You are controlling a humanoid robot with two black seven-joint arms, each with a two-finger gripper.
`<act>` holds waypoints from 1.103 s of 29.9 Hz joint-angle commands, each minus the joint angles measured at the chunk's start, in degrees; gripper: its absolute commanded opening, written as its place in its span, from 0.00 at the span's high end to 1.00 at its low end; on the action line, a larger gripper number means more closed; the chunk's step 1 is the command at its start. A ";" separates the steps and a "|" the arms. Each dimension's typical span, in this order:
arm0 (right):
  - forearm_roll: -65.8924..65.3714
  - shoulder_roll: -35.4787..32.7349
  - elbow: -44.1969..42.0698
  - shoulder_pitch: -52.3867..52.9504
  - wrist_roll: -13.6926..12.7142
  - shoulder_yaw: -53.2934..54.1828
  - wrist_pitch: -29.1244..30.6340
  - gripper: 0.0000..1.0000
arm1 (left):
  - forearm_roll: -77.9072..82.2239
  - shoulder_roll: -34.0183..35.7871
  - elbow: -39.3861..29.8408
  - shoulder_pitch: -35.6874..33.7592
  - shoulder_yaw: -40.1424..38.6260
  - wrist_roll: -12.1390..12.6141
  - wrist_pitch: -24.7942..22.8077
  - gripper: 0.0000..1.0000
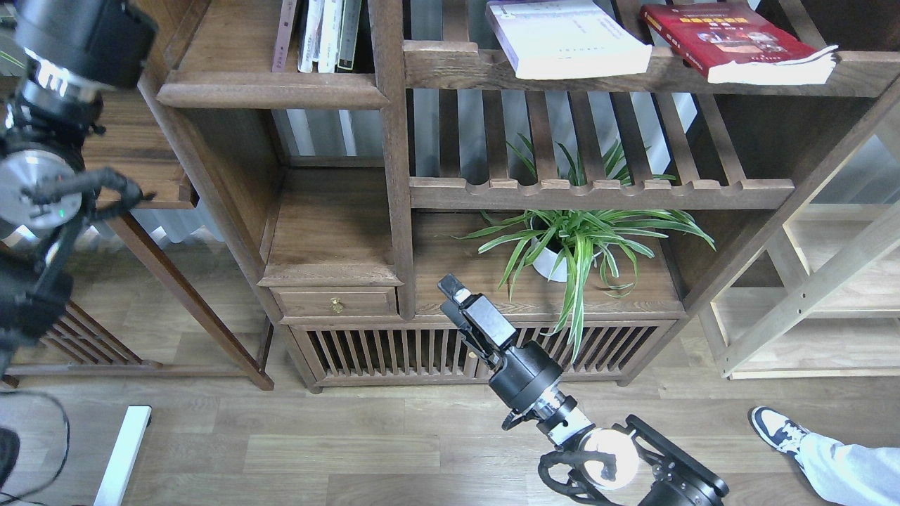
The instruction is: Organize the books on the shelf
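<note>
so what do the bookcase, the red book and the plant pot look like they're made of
Bookcase: looks like solid wood with a dark walnut stain and matte finish, going by the visible grain and moulded edges.
Red book: paper with a glossy card cover, since pale page edges show and the corner curls up.
Plant pot: smooth white, probably glazed ceramic, though plastic is possible; leaves mostly hide it.
</note>
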 commanded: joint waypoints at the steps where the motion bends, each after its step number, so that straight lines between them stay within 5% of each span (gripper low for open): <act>1: 0.09 0.00 0.53 0.12 0.01 2.65 0.00 0.03 | -0.79 -0.51 -0.37 2.57 -0.09 -0.13 0.01 0.69; 18: 0.09 0.00 3.86 0.91 0.10 8.81 0.00 0.03 | -3.78 -5.96 -3.88 11.71 3.50 1.27 0.01 0.67; 25: 0.09 0.00 4.48 1.35 0.10 11.97 0.00 0.03 | -3.69 -7.81 -4.06 13.20 6.58 4.35 0.01 0.64; 33: 0.09 0.00 4.39 3.81 0.45 16.10 0.00 0.02 | -3.60 -7.81 -4.06 14.97 9.13 5.14 0.01 0.57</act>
